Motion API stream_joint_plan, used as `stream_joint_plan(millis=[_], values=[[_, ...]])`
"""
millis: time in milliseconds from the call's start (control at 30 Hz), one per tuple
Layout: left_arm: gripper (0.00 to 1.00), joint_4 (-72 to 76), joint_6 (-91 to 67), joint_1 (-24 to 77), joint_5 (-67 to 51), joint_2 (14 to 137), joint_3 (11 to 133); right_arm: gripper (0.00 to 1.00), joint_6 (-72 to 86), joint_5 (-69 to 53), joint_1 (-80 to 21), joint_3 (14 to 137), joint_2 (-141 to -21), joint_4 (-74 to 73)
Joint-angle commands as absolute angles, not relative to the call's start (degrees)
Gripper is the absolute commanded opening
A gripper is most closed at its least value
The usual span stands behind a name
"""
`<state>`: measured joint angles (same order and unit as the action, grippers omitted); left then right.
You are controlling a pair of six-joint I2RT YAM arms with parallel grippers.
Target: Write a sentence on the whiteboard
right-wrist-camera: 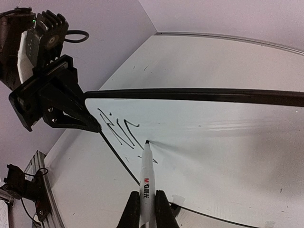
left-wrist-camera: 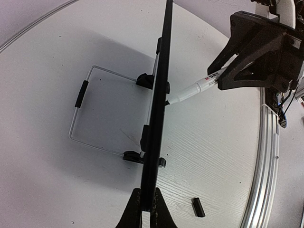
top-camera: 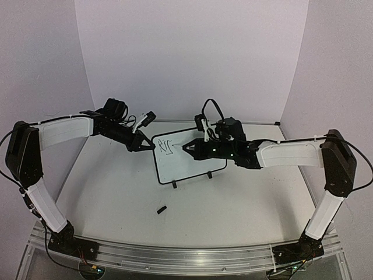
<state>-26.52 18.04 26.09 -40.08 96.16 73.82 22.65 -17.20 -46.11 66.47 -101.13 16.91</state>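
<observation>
Both clamped: left claw point(top-camera: 144, 146) on whiteboard point(top-camera: 192, 164), right claw point(right-wrist-camera: 147, 197) on marker point(right-wrist-camera: 146, 167), tip seemingly touching.

A small black cap point(top-camera: 161, 209) lies on the white table point(top-camera: 116, 198), lower centre; a metal rail point(top-camera: 192, 257) spans the bottom.

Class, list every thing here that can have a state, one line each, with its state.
Small white black-framed whiteboard, upright, partly written.
Black marker strokes, a few only, sentence unfinished.
White marker pen, uncapped, tip on whiteboard.
Small black cap, off, lying on table.
Left pincer, shut on whiteboard's edge.
Right pincer, shut on marker pen.
</observation>
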Motion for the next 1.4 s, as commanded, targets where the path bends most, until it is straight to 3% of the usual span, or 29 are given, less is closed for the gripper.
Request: stream_joint_plan(millis=[0,700,1367], values=[[0.00,-31.83,19.58,26.98,-37.13,98.17,74.03,0.00,23.17,-15.37,-45.57,68.25,-101.90,18.11],[0.00,-31.90,19.51,27.07,-37.13,97.97,74.09,0.00,22.70,-12.43,-44.30,65.56,-97.30,17.49],[0.00,-31.94,19.65,27.16,-37.05,97.91,74.01,0.00,22.27,-17.22,-44.32,69.69,-101.87,17.92]])
